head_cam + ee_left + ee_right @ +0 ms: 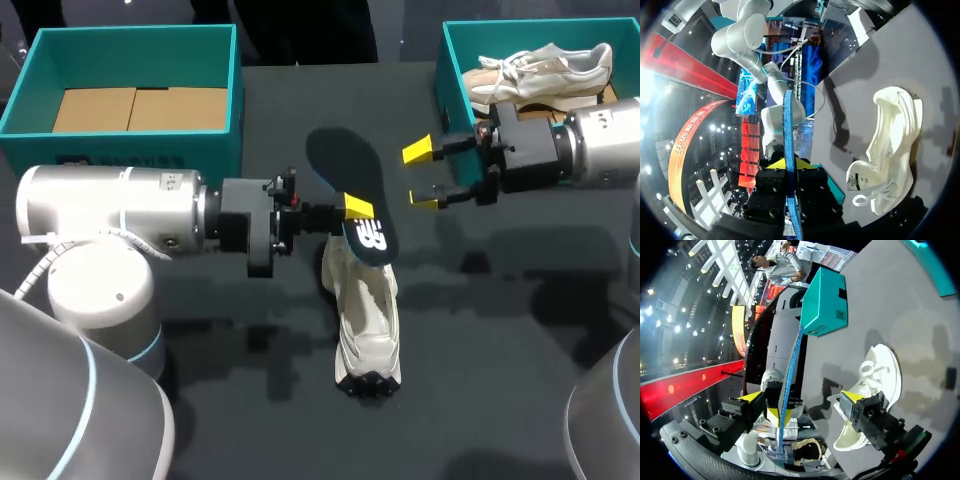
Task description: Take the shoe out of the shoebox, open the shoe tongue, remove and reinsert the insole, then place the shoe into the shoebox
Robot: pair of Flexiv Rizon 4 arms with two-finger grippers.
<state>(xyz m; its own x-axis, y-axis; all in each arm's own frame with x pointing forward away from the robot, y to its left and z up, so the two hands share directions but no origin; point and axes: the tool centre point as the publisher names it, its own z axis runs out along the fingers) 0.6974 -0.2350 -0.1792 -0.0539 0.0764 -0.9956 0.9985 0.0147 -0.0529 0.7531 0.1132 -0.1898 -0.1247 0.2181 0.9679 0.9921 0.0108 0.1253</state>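
Insole work sits mid-frame in the head view: the dark foam insole with a white logo (352, 195) is pinched near its logo end between the left jaws, whose yellow fingertips (357, 207) close on it from both sides. It slants from there toward the upper middle of the frame. The left wrist view shows the same insole (788, 130) edge-on, standing straight up between the two tips. The white knit running shoe (366, 318) lies on the dark counter (500, 330) just below centre, its lugged heel toward the bottom edge. In the left wrist view the shoe (890, 150) rests beside the jaws, apart from the insole. The right jaws, at the right of centre, stand wide open and hold nothing, with their yellow fingertips (418, 151) a short way right of the insole. An open teal cardboard shoebox with a brown liner (130, 50) fills the upper left corner. A second teal shoebox (455, 40) at upper right holds a cream laced sneaker (545, 65).
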